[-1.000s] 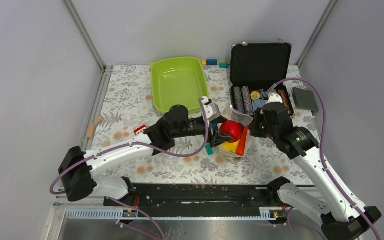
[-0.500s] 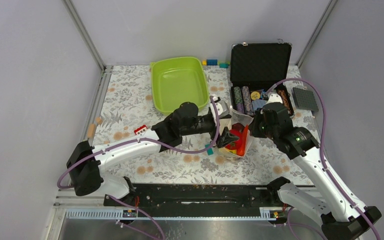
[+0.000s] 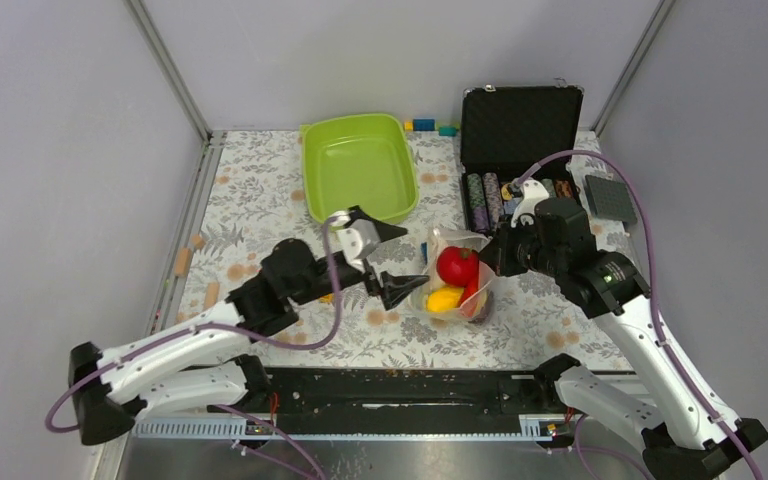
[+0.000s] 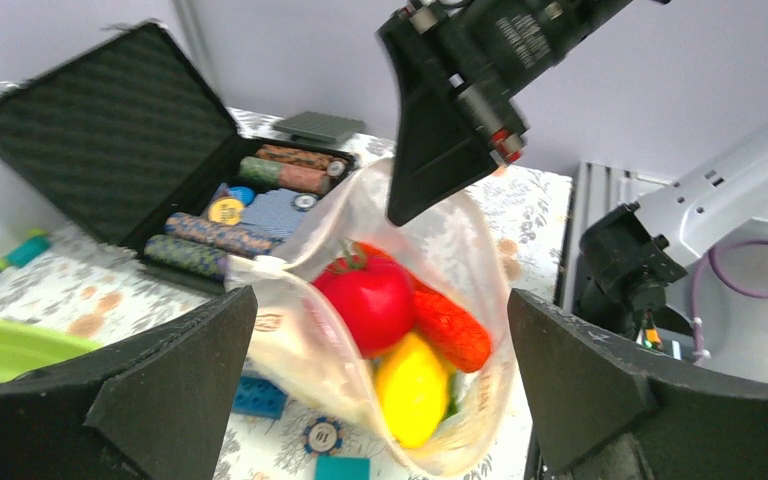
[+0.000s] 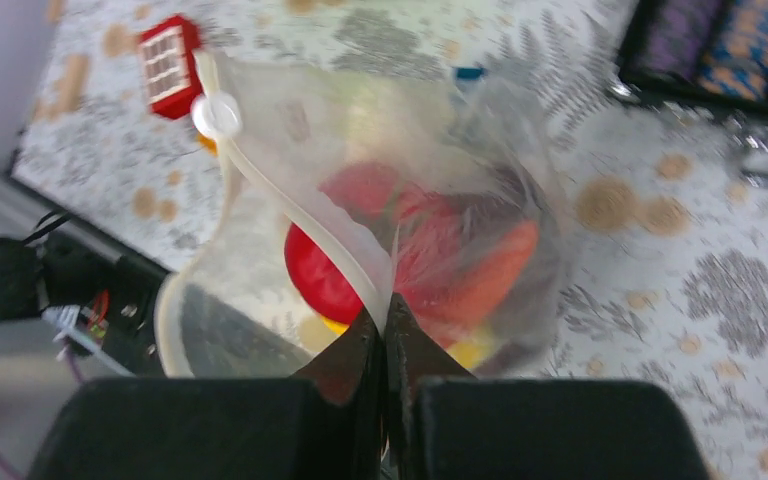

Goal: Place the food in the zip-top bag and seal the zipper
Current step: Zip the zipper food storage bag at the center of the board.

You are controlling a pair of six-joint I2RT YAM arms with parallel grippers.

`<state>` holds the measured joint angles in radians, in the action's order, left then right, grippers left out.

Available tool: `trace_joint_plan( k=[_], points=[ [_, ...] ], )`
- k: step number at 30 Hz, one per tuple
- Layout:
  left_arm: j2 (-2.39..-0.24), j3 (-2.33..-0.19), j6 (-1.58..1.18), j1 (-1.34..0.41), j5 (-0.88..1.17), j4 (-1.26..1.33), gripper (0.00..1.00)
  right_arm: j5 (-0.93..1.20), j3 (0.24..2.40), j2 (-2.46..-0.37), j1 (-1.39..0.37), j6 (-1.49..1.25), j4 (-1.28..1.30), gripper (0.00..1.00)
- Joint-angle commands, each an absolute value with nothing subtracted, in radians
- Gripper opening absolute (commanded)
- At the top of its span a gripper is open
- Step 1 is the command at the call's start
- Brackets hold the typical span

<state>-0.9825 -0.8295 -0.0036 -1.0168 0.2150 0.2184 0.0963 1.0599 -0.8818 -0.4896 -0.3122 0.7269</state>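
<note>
The right gripper (image 5: 385, 322) has its jaws pressed together on the zipper (image 5: 280, 205), pinching the rim of the zip-top bag (image 4: 300, 350) so its mouth gapes unsealed. The left gripper (image 3: 392, 258) hangs just beside that mouth with its jaws spread wide, gripping nothing. The bag, mid-table, holds the food: a red tomato (image 4: 365, 300), a yellow piece (image 4: 412, 385) and an orange-red piece (image 4: 450, 330). Beyond it a black case (image 3: 520, 120) holds rows of poker chips (image 3: 487, 198), with a green tray (image 3: 360, 170) to its left.

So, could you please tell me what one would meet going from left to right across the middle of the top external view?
left gripper, jaws open → zip-top bag holding the food → right gripper, shut on the bag's edge → dark grey plate
</note>
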Motion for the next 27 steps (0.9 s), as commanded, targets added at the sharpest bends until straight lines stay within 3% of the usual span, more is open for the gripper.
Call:
trace_joint_plan(
  k=[1,8,14,18,27],
  points=[
    [-0.814,-0.727,0.004,-1.02,0.034,0.205,0.99,0.367,1.173,-0.87,-0.486,-0.176,0.718,0.0],
    [-0.521,-0.564,-0.07,-1.019,-0.109,0.095,0.99,0.59,1.214,-0.9,-0.485,-0.083,0.714,0.0],
    [-0.397,-0.452,0.054,-1.019,0.207,-0.041,0.99,0.789,1.221,-0.969,-0.502,-0.089,0.693,0.0],
    [-0.416,-0.422,0.102,-1.019,0.258,0.023,0.99,0.78,1.22,-1.008,-0.558,-0.101,0.695,0.0],
    [-0.687,-0.546,0.181,-1.019,0.388,0.09,0.99,0.765,1.222,-1.102,-0.621,-0.112,0.692,0.0]
  ],
)
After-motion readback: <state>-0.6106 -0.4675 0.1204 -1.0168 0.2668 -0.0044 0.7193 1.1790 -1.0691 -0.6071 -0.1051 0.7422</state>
